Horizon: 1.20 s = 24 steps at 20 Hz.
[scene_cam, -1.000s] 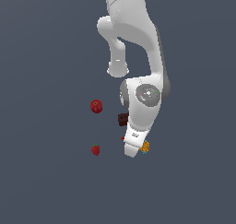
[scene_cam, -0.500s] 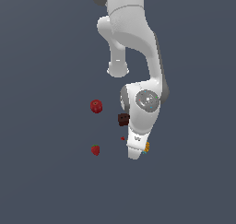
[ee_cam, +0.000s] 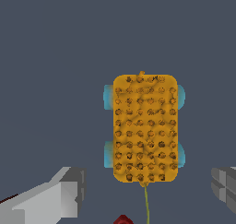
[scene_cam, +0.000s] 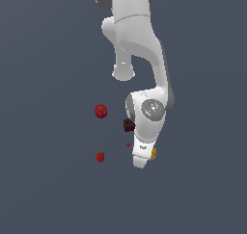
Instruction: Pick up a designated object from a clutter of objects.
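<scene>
1. Orange thing (scene_cam: 153, 154) lies on the counter (scene_cam: 48, 189), mostly hidden behind the arm's end, at the exterior view's right of the clutter.
2. Around it: brown block (scene_cam: 129, 125) just beside the wrist, apple (scene_cam: 100, 110) and strawberry (scene_cam: 100, 156) well apart to the exterior view's left.
3. Wrist view only: orange thing is a studded slab, cyan bumps on its sides, thin stem.
4. Tool (ee_cam: 150, 193) released, fingers (ee_cam: 64, 191) spread wide, touching nothing.

Orange-yellow thing (scene_cam: 153, 154) seemingly mostly arm-hidden
</scene>
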### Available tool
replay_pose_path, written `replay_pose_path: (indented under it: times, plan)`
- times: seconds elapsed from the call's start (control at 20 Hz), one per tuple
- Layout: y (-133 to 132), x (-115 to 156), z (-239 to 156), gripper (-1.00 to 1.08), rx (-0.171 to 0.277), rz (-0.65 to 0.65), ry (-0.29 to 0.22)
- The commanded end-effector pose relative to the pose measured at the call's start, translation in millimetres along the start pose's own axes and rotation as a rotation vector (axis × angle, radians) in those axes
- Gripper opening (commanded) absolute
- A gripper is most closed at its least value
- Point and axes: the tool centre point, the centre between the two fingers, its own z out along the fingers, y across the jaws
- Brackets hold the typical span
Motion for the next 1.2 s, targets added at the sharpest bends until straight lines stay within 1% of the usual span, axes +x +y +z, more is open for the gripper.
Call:
replay_pose_path:
  times: [0.0, 0.15, 0.35, 0.4, 0.85, 1.15]
  plan:
    - [-0.9, -0.3, 13.9, 1.0, 0.001, -0.001, 0.0]
    - [-0.8, -0.2, 25.1, 1.0, 0.001, -0.002, 0.0]
    - [0.2, 0.1, 29.6, 1.0, 0.001, -0.002, 0.0]
    - [0.2, 0.1, 29.6, -1.0, 0.001, -0.002, 0.0]
    - [0.2, 0.1, 29.6, -1.0, 0.001, -0.002, 0.0]
    - [-0.2, 1.4, 21.4, -1.0, 0.0, -0.002, 0.0]
